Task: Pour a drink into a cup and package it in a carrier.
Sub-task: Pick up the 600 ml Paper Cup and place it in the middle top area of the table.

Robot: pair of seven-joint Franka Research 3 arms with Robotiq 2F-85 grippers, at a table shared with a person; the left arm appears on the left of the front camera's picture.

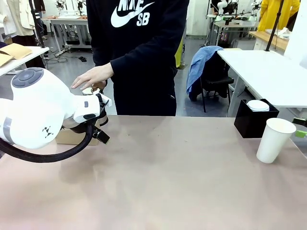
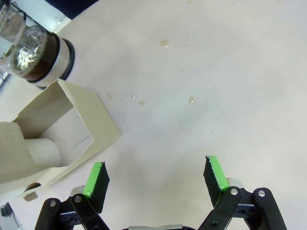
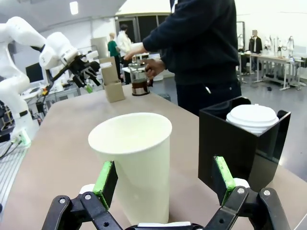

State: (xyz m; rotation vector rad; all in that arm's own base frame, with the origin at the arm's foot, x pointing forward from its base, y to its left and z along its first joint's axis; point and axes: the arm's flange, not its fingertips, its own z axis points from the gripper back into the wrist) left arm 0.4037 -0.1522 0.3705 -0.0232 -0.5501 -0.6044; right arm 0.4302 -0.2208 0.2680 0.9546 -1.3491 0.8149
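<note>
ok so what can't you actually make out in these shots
- Left wrist view: the press pot is cut off by the top-left edge.
- Front view: the left arm covers nearly all of the press pot and most of the carrier.
- Right wrist view: the paper cup hides its bottom behind its own wall.

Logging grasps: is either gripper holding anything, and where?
Nothing held: the left gripper is open over the table; the right gripper is open, fingers still short of the cup.

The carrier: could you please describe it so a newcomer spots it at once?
At the left end of the table, a person's hand holds a glass press pot. The carrier sits beside it: low brown cardboard, unlike the black box at the right.
</note>
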